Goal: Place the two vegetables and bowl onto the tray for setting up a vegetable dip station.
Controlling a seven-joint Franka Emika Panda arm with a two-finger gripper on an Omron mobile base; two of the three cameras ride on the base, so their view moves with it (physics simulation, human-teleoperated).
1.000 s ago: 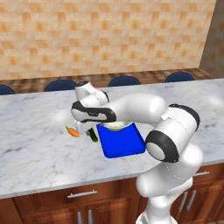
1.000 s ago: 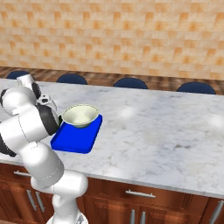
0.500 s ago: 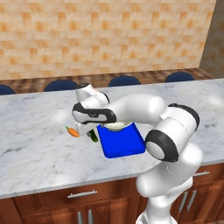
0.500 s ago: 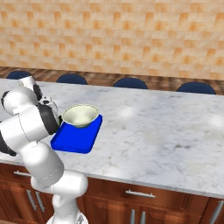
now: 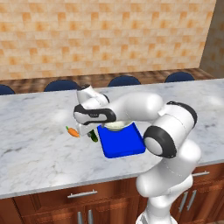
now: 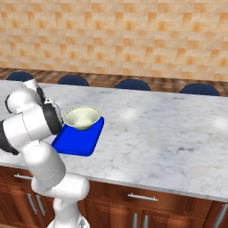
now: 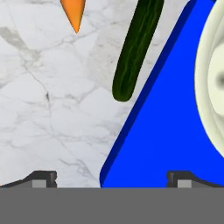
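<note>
Blue tray (image 5: 122, 142) is loaded with the bowl (image 6: 82, 117) at its far end; carrot (image 5: 72, 131) and cucumber (image 7: 136, 48) are left on the tabletop (image 5: 39, 148) just left of it, gripper (image 7: 111, 177) fingers spread wide, nothing held.

Marble counter and items resting directly on it

The grey-veined white marble counter (image 5: 39, 144) carried a blue tray (image 5: 124, 143) near its front edge. A dark green cucumber (image 7: 136, 48) lay on the stone just beside the tray's edge, and an orange carrot (image 7: 73, 12) lay near the cucumber, apart from it.
</note>
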